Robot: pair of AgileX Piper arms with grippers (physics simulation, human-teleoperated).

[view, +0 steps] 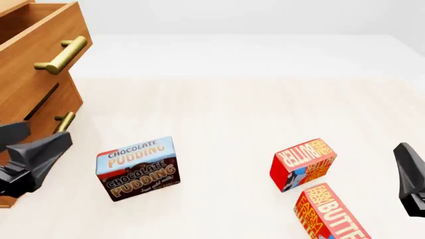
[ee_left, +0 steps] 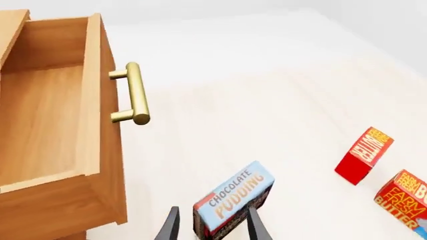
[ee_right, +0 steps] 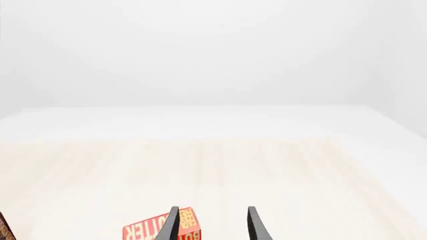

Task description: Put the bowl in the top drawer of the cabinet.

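Observation:
The bowl is out of view in all three frames. The wooden cabinet stands at the far left. Its top drawer is pulled out and shows a bare wooden inside, with its brass bar handle on the front. In the front view that same handle juts out at the upper left. My left gripper is open and holds nothing; it hangs in front of the cabinet, near the lower drawer. My right gripper is open and holds nothing, low at the right edge.
A chocolate pudding box stands just right of the left gripper, seen past its fingers in the wrist view. Two red butter boxes lie near the right gripper. The lower drawer's handle sits beside the left gripper.

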